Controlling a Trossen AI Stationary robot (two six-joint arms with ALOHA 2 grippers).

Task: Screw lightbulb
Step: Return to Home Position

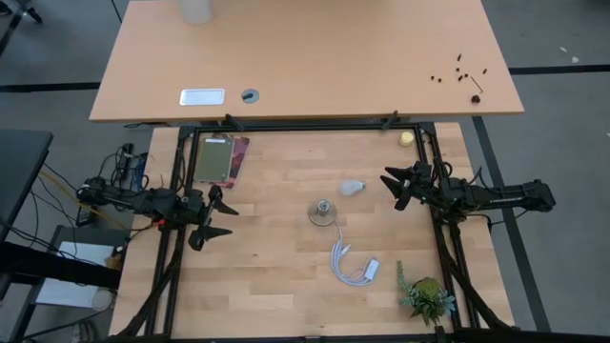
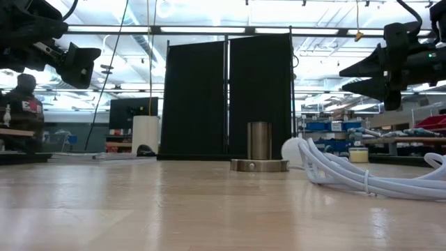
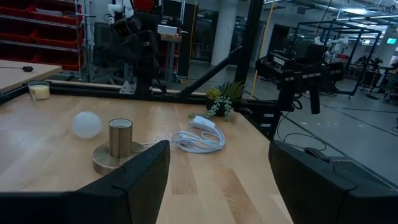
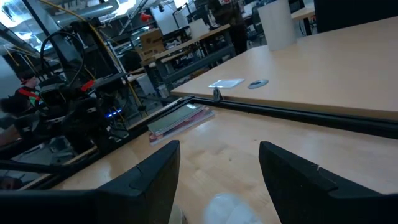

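On the wooden table, the lamp socket stands upright near the middle, and everything else is placed from it. Well out on the socket's left side, the left gripper hangs with its fingers spread wide and nothing between them. On the socket's right side and closer to it, the right gripper is spread and empty too. The white cable starts at the socket's base and coils away, well clear of the bulb.

The lightbulb is not in the socket. It lies on the table just beside it, between the socket and the right gripper's fingertips, so the right arm is the nearer one for any pick-up. It seems to lie on its side with the screw base away from the socket, but it shows too small to be sure.

The left wrist view shows the socket's cup empty and the bulb resting close beside it. The right wrist view gives only a white blur near its own fingers. From table height the cable half hides the bulb.
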